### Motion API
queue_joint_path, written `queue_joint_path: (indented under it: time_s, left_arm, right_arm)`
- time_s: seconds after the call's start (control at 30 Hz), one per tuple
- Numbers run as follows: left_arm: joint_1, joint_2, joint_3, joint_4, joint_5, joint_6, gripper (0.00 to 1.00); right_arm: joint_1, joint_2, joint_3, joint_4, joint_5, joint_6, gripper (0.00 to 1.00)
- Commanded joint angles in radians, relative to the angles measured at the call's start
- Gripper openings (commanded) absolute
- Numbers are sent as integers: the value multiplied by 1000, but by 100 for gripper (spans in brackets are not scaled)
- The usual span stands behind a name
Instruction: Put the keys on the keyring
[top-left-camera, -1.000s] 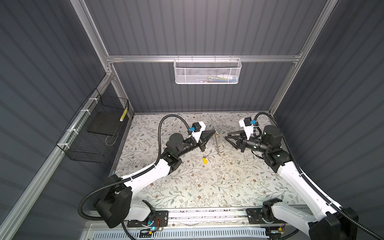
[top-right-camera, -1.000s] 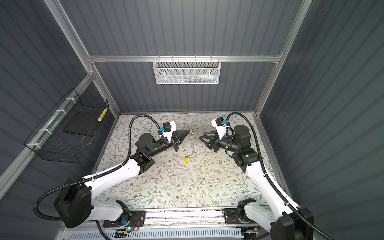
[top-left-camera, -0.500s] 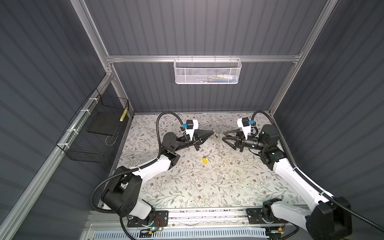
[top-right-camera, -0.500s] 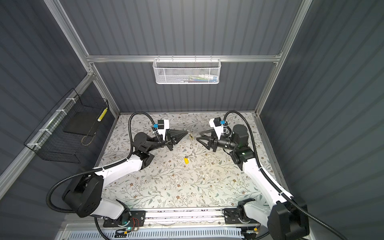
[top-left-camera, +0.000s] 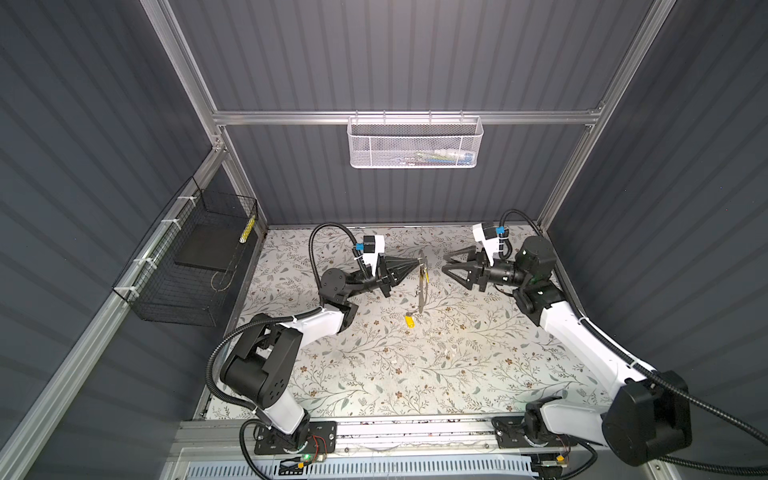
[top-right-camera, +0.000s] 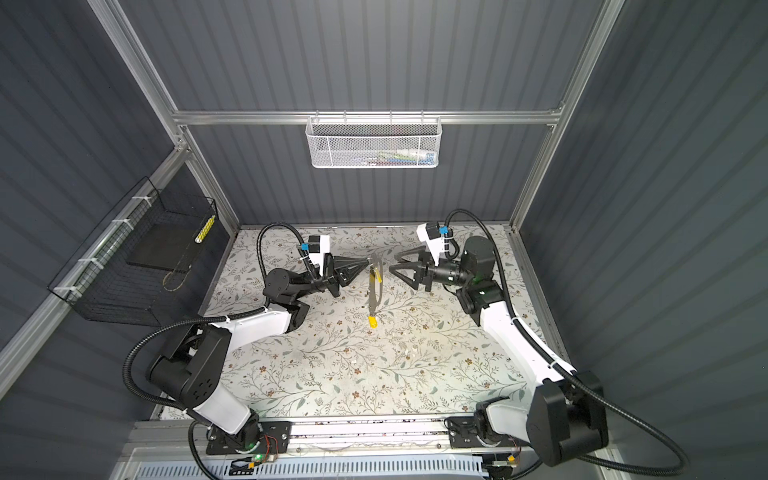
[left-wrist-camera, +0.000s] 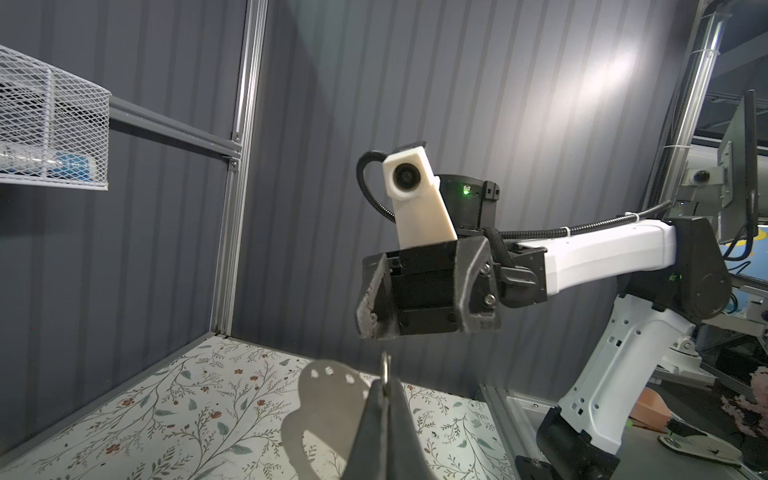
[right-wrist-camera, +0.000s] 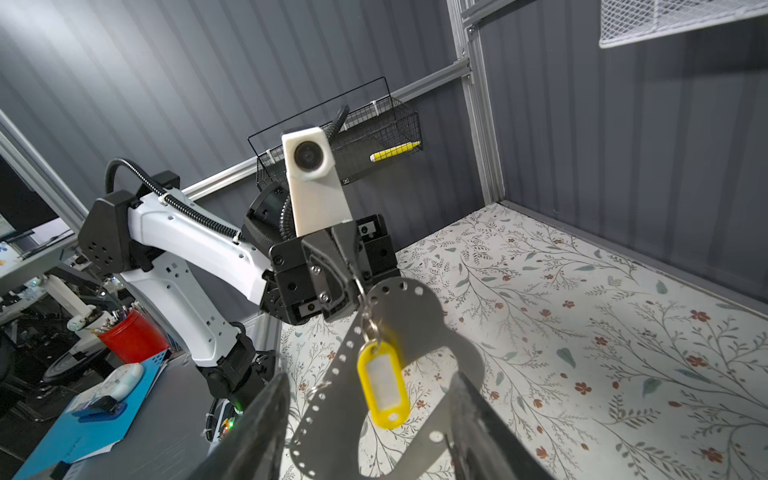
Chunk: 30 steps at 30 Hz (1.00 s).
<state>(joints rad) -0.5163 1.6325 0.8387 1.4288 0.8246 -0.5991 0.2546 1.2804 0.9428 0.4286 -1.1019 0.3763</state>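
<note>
The keyring (top-left-camera: 422, 286) (top-right-camera: 375, 286) hangs on edge above the middle of the table in both top views. My left gripper (top-left-camera: 418, 262) (top-right-camera: 368, 260) (left-wrist-camera: 385, 388) is shut on its top end. Face on, the keyring (right-wrist-camera: 328, 399) (left-wrist-camera: 328, 395) is a grey loop with small holes. One yellow key (right-wrist-camera: 382, 382) (top-right-camera: 376, 272) dangles from it on a small silver ring beside the left fingertips. A second yellow key (top-left-camera: 410, 321) (top-right-camera: 372, 321) lies on the table just below the loop. My right gripper (top-left-camera: 445, 266) (top-right-camera: 394, 264) (right-wrist-camera: 370, 376) is open, a short gap from the keyring, holding nothing.
A white mesh basket (top-left-camera: 414, 143) hangs on the back wall. A black wire basket (top-left-camera: 195, 266) is fixed to the left wall. The floral table (top-left-camera: 415, 374) is walled at the back and on both sides.
The right gripper's jaws have spread wider, and both grippers have shifted a little to the left. The left gripper stays shut on the keyring.
</note>
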Motion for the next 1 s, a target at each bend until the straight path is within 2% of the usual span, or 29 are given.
queue_joint_path:
  time_s: [0.0,0.17,0.27,0.47,0.97]
  left_arm:
    - [0,-26,26,11,-2,2,0]
    - [0,-22,52,-1,0,-10,0]
    - [0,-13,67,6,0,-26,0]
    - [0,32,97,98,29,-105,0]
    - [-2,40,101,97,54,-108,0]
  right_arm:
    - [-5,22,38,101,-43,159,58]
    - [-5,37,36,148,-45,190,55]
    - [-5,42,37,157,-53,193,49]
    - [-5,60,39,137,-53,160,42]
    - [51,97,86,35,-13,40,41]
